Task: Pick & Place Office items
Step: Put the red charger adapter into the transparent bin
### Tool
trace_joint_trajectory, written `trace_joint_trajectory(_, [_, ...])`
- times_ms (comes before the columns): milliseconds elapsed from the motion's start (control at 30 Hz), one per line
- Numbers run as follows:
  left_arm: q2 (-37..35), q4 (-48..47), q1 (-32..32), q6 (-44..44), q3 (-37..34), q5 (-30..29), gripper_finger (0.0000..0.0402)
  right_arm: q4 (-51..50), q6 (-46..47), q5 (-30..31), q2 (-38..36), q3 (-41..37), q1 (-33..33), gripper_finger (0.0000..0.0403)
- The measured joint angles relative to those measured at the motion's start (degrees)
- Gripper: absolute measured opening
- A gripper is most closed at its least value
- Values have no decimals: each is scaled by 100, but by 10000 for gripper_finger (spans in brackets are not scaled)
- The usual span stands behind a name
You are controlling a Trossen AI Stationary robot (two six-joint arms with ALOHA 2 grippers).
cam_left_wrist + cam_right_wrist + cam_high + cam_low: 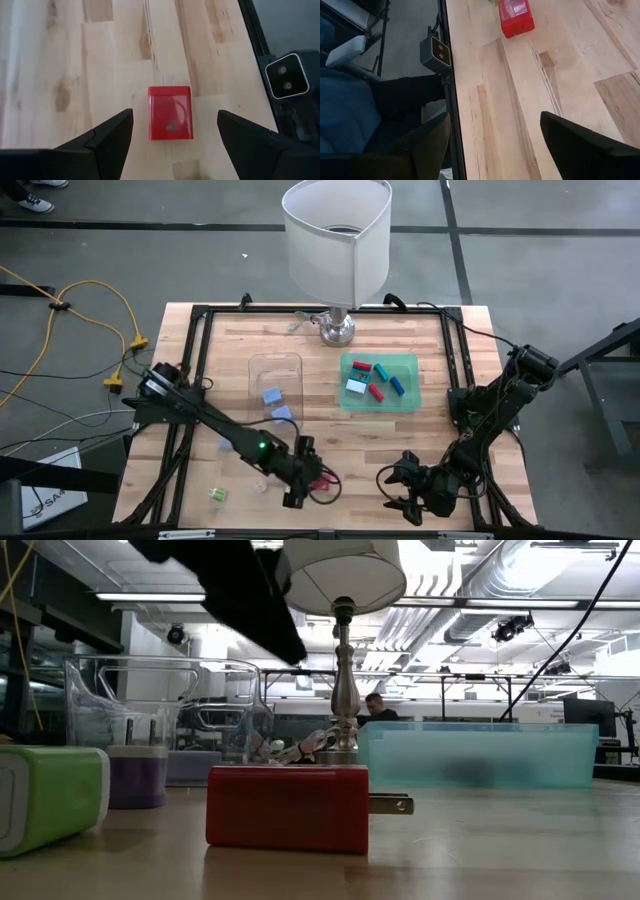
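Red is your target: the red plug block (169,112) lies flat on the wooden table (440,430), straight ahead of your left gripper (300,480) and centred in the gap between its fingers (107,135). Those jaws stand wide apart and empty, hovering above the block at the front edge of the table. Its long axis runs directly away from the pincer, in line with your reach, and its two metal prongs point away from you at the far end. So the fingers already flank the long sides; by my read a straight drop and a close should take it, no wrist turn needed.

Moving right, your right gripper (412,488) waits near the front edge too, jaws spread, nothing between them. From there the same red block sits well ahead and off to one side, so the left arm is plainly the nearer one.

Beyond both pincers, the green tray (410,402) already holds several small red and blue pieces.
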Motion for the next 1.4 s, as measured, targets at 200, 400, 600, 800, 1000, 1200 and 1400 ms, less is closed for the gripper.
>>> trace_joint_trajectory(200, [104, -58, 68, -62, 13, 37, 282, 26, 0, 0, 0, 0, 2, 298])
trace_joint_trajectory(400, [303, 7, 68, -197, 27, 38, 282, 66, 0, 0, 0, 2, 2, 298])
trace_joint_trajectory(600, [474, 89, 65, -314, 22, 221, 282, 114, 0, -1, 0, 2, 0, 298])
trace_joint_trajectory(800, [526, 151, 70, -344, 21, 197, 282, 127, 0, 0, 0, 2, 0, 298])
trace_joint_trajectory(1000, [680, 291, 72, -364, 24, 193, 282, 149, 2, 0, 0, 2, 2, 298])
trace_joint_trajectory(1200, [806, 375, 72, -388, 30, 258, 282, 154, 1, 0, 0, 2, 0, 298])
trace_joint_trajectory(1400, [864, 407, 72, -483, 33, 261, 282, 149, 0, 0, 0, 2, 0, 298])
